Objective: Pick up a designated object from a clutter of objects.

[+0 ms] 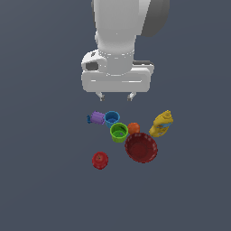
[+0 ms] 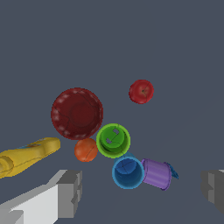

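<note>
The bright green cup stands upright in the middle of the clutter, mouth up. It touches the blue cup and the orange ball. My gripper hangs open well above the clutter, with nothing between its fingers. In the exterior view it sits above and behind the blue cup, apart from every object.
A red bowl lies beside the green cup. A purple piece lies on its side next to the blue cup. A yellow bottle lies at the exterior view's right. A red apple-like ball sits apart.
</note>
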`<action>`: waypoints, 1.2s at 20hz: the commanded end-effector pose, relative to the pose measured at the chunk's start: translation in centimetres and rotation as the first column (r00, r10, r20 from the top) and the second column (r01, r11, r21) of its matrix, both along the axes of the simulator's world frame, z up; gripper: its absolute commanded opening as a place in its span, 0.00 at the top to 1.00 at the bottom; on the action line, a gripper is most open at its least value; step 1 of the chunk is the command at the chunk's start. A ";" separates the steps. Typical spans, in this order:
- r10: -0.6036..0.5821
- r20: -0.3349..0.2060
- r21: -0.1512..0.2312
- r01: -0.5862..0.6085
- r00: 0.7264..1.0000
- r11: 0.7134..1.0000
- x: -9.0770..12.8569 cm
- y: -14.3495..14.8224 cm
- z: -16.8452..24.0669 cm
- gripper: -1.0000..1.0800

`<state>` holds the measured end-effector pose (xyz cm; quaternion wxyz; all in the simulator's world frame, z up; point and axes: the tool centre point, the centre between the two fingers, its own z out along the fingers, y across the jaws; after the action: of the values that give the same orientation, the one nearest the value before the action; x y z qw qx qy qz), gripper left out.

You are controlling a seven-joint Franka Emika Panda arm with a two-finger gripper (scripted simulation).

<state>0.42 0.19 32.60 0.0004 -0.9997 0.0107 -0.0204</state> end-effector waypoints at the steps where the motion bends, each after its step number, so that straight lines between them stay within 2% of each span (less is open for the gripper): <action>1: 0.000 0.000 0.000 0.000 1.000 1.000 0.0 0.0 0.0 0.38; 8: -0.006 -0.014 0.012 0.006 1.000 1.000 -0.2 -0.7 -0.6 0.38; 13: 0.000 -0.015 0.001 0.000 1.000 1.000 -0.2 -0.7 -0.9 0.38; 18: 0.023 -0.022 -0.035 -0.024 0.999 0.999 -0.3 -0.8 -1.9 0.38; 24: 0.076 -0.038 -0.109 -0.080 0.996 0.991 -0.5 -1.0 -4.0 0.38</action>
<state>-0.03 -0.74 29.23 -0.0441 -0.9988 -0.0212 -0.0056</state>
